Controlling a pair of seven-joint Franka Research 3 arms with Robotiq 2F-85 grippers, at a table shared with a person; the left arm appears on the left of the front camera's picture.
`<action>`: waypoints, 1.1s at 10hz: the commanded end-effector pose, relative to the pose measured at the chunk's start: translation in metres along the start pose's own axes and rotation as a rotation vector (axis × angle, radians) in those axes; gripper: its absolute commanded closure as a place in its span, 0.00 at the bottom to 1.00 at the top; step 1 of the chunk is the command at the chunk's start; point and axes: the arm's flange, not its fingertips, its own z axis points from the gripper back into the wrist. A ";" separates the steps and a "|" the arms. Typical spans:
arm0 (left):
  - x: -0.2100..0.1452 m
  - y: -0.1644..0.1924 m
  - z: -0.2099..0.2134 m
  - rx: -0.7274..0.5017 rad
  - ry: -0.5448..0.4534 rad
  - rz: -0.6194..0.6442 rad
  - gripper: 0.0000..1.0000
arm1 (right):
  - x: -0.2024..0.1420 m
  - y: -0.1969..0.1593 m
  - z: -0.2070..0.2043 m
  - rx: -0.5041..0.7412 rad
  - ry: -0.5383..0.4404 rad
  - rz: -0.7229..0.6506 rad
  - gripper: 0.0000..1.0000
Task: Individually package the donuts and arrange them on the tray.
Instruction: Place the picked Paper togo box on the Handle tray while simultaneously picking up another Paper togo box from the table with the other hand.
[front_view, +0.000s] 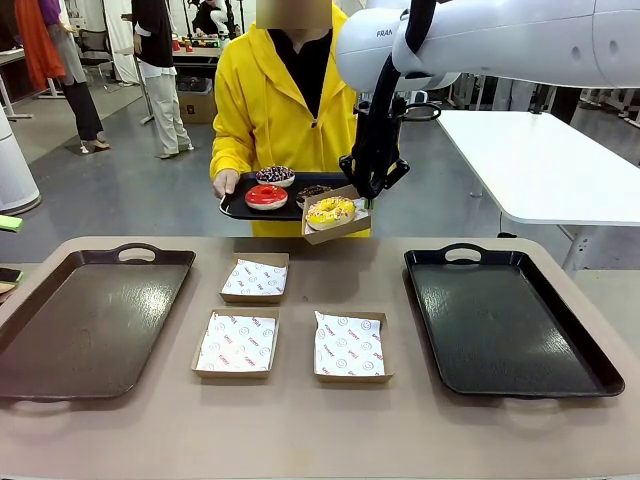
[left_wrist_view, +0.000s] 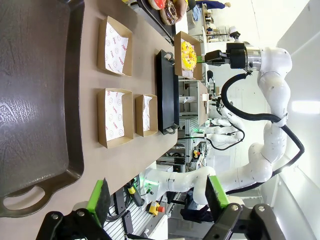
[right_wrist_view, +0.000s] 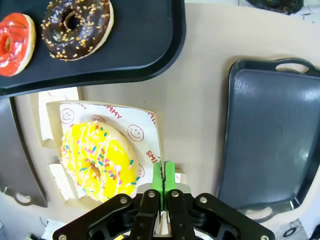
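My right gripper (front_view: 372, 186) (right_wrist_view: 163, 176) is shut on the rim of a paper-lined cardboard box (front_view: 338, 230) (right_wrist_view: 150, 131), held in the air above the table's far edge. A yellow sprinkled donut (front_view: 330, 211) (right_wrist_view: 98, 160) (left_wrist_view: 188, 55) lies in that box. Right behind it, a person in a yellow jacket holds a small black tray (front_view: 240, 210) (right_wrist_view: 150, 55) carrying a red donut (front_view: 266, 196) (right_wrist_view: 15, 37), a dark donut with pale sprinkles (front_view: 275, 175) (right_wrist_view: 75, 22) and a chocolate donut (front_view: 313, 190). My left gripper (left_wrist_view: 157, 200) is open and holds nothing, off to the table's left side.
Three paper-lined boxes hold nothing at mid-table: one behind (front_view: 255, 278), two in front (front_view: 237, 344) (front_view: 350, 346). A dark brown tray (front_view: 60, 350) lies at the left and a black tray (front_view: 510, 330) (right_wrist_view: 270, 135) at the right, both bare. A white table (front_view: 560, 160) stands behind at the right.
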 end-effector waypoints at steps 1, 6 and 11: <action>0.000 -0.001 0.001 -0.011 -0.006 -0.005 0.00 | -0.003 -0.003 0.000 0.008 -0.007 -0.005 0.99; -0.001 -0.014 0.002 0.039 0.032 -0.087 0.00 | -0.012 -0.013 0.010 0.039 0.033 0.051 0.99; 0.041 -0.130 -0.051 0.361 0.157 -0.189 0.00 | -0.053 -0.131 0.027 0.027 0.035 0.018 0.99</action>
